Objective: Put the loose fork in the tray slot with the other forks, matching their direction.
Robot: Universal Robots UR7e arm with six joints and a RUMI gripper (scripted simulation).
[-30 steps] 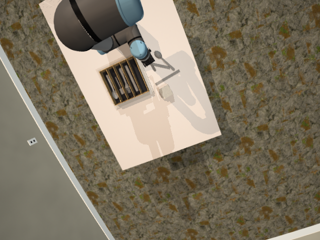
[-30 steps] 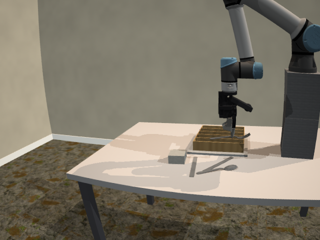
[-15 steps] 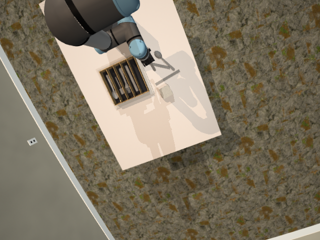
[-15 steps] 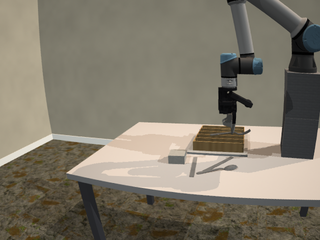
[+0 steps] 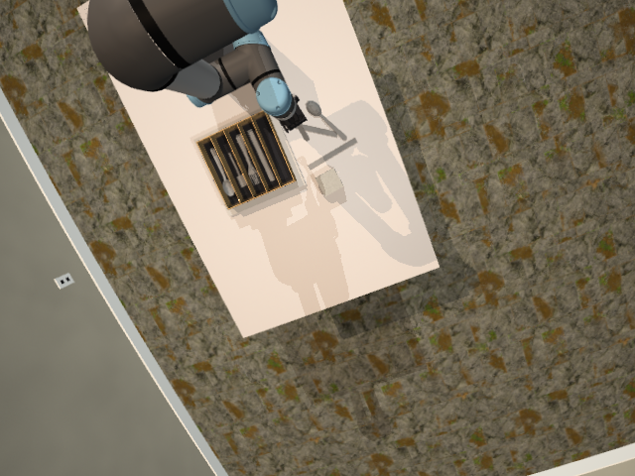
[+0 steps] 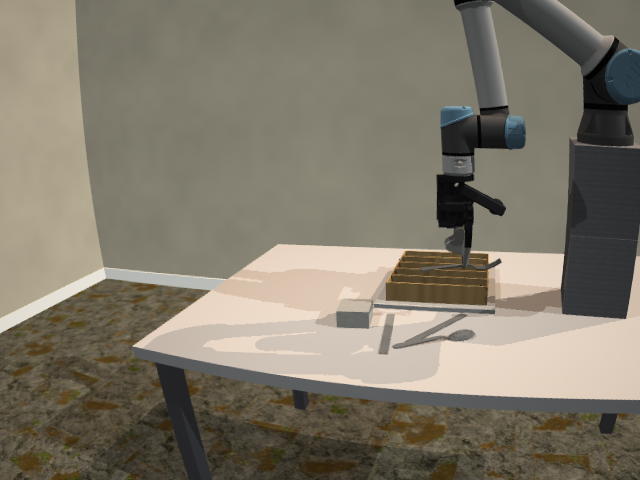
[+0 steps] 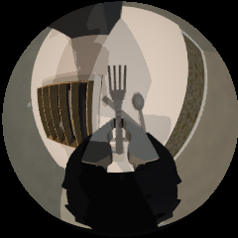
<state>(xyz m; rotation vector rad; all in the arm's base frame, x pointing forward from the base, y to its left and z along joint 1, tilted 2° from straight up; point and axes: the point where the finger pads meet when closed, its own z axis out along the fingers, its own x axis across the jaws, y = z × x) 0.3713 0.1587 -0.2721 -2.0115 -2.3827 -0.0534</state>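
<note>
My gripper is shut on the loose fork and holds it level, a little above the far right end of the wooden tray. In the wrist view the fork points away from the fingers, tines forward, with the tray to its left. From above, the tray shows several long slots holding cutlery, and my gripper sits by its upper right corner. The wrist hides most of the fork there.
A loose spoon and a flat grey bar lie on the table in front of the tray. A grey block stands near the tray's front left corner. The arm's dark pedestal rises at the right.
</note>
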